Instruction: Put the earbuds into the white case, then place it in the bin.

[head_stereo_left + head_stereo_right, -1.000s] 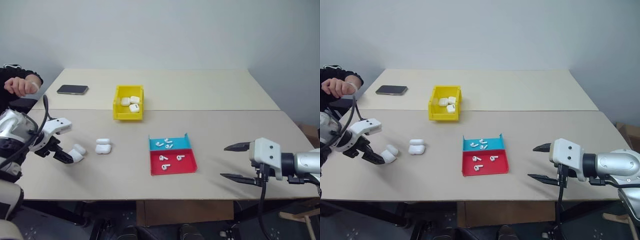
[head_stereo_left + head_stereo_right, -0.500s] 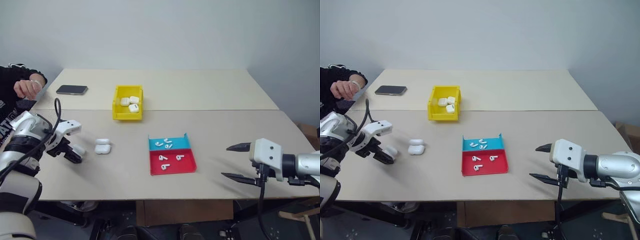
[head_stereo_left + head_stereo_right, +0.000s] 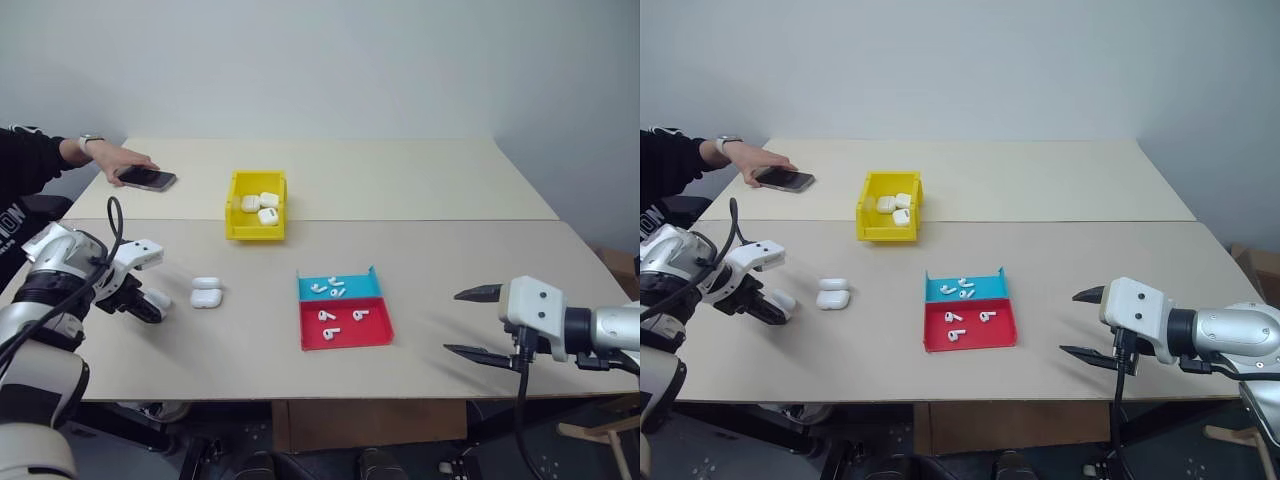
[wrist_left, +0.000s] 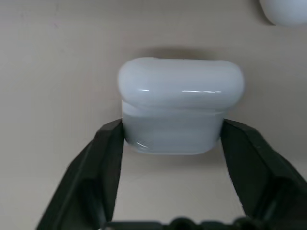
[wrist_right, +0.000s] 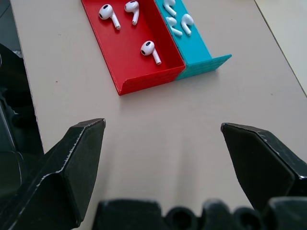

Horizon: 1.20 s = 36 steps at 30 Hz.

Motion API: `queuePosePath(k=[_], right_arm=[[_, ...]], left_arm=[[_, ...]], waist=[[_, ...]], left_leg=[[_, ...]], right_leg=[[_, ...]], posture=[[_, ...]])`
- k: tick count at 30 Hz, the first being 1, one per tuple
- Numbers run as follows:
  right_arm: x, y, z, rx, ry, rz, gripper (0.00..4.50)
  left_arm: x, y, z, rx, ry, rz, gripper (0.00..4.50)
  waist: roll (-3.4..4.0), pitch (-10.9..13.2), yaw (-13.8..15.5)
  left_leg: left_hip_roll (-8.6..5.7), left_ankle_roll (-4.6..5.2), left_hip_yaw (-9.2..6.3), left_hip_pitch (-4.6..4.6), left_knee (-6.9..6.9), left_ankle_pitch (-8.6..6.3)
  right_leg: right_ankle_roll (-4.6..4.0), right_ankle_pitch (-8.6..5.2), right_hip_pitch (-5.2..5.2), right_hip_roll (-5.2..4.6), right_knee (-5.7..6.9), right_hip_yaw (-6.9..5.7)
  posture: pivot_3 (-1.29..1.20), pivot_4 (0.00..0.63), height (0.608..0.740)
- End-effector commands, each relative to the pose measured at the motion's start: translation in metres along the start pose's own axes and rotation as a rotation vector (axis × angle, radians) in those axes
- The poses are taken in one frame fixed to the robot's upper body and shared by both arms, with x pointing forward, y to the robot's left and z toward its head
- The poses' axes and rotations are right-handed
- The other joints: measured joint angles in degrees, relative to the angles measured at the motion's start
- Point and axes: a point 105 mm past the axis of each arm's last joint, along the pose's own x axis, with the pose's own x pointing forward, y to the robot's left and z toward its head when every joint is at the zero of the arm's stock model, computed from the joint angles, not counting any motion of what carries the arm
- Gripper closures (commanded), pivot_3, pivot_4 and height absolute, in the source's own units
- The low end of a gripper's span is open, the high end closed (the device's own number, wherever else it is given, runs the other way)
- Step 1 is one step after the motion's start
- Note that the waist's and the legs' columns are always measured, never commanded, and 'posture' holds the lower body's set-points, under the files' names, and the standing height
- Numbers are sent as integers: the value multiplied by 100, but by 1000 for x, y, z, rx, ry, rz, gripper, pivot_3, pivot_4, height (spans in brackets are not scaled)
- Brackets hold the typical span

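At the table's left, my left gripper points down and is shut on a white case. In the left wrist view its black fingers press both sides of that case, which rests on the table. A second white case lies just to its right. Several earbuds lie in the red-and-blue tray; the right wrist view shows them too. The yellow bin stands further back. My right gripper hovers open at the right, away from the tray.
Three white cases lie inside the bin. A person's hand rests on a dark phone at the back left. The table's seam runs across behind the tray, and the front edge is close to my right gripper.
My left gripper's fingers have closed on the white case. The person's hand has reached out onto the phone. My right gripper has stayed put and open.
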Motion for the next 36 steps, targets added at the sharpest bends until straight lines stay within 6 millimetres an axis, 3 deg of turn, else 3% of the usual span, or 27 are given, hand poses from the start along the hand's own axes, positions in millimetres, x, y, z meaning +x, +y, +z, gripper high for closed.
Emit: queuePosePath(k=[1,7,11,15,20,23,25,26,30,34,36], right_arm=[[-5,-7,8,-43,-9,-35,0],[-6,-9,9,-53,-6,-47,0],[-10,-15,13,-72,1,-65,0],[-15,-18,22,-84,8,-62,0],[-13,-13,42,-82,5,34,0],[-6,-11,51,-104,23,100,0],[4,-10,55,-149,40,134,0],[10,-9,57,-169,42,160,0],[35,-11,59,-241,83,229,0],[61,-10,56,-366,141,295,795],[70,-9,56,-409,158,334,795]], left_arm=[[-5,2,-1,-5,-8,13,1751],[-15,4,11,46,-107,73,1751],[-39,-6,29,87,-302,65,1751],[-67,-30,41,219,-562,38,1751],[-90,-83,45,384,-971,11,1751],[-86,-112,35,433,-1074,-47,1751],[-91,-132,34,478,-1330,-88,1751],[-88,-138,30,495,-1369,-83,1751],[-70,-148,21,483,-1398,-141,1751],[-55,-152,11,528,-1470,-161,1751],[-48,-157,3,558,-1465,-196,1751]], waist=[[0,0,1],[0,0,2],[0,0,-7],[5,-3,-57],[17,-9,-64],[17,-12,-76],[23,-15,-73],[25,-17,-74],[23,-17,-120],[31,-24,-129],[31,-24,-132]], left_leg=[[0,0,0,1,0,0],[0,0,0,1,1,0],[0,0,-2,-2,1,0],[1,2,-2,-1,2,-1],[3,5,-5,4,9,-3],[2,5,5,21,14,-3],[3,5,5,28,14,-3],[3,4,8,34,17,-3],[6,5,9,40,18,-2],[3,5,14,36,19,-2],[3,6,13,29,18,-2]], right_leg=[[0,0,1,0,0,0],[0,0,1,0,1,0],[-1,1,1,0,2,-1],[-10,7,-1,-1,3,1],[-35,22,6,-1,9,-3],[-33,23,21,-6,8,3],[-29,23,23,-3,6,4],[-28,23,28,-4,7,6],[-24,26,26,1,7,12],[-20,25,26,-3,4,15],[-40,36,17,-1,4,15]], posture=[[0,150,740],[0,150,740],[0,150,740],[0,150,740],[0,150,740],[0,150,740],[0,150,740],[0,150,740],[0,150,740],[0,150,740],[0,150,740]])
